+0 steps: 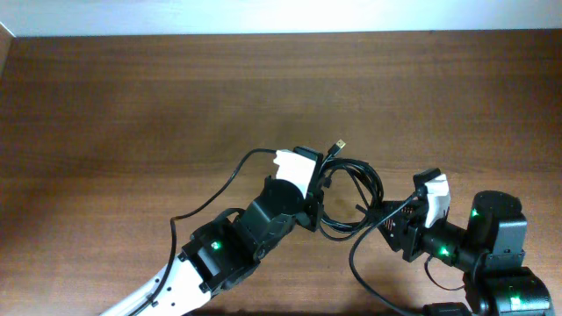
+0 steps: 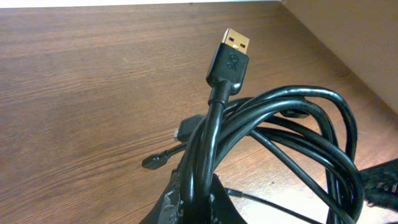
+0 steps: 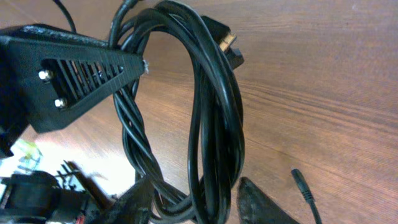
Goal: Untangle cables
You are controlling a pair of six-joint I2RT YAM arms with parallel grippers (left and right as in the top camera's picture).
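Overhead, the cables (image 1: 349,165) form one coiled black bundle near the middle of the wooden table (image 1: 132,105), between the two grippers. The loop's long axis runs from the far side toward the near edge. The left gripper (image 1: 318,189) is closed tight on the bundle's left side. The right gripper (image 1: 384,215) sits at the lower right of the bundle.

In the left wrist view, one cord rises from between the fingers and ends in a USB plug (image 2: 230,56). Its gold metal tip points up and away from the tabletop, leaning slightly right. A small barrel plug (image 2: 152,162) hangs from the bundle above the wood, pointing left.

In the right wrist view, the cables (image 3: 217,124) hang as a tall narrow loop, partly twisted. The right gripper (image 3: 196,196) is part open, with one finger on each side of the loop's lower end. I cannot tell if the fingers are pressing on it.
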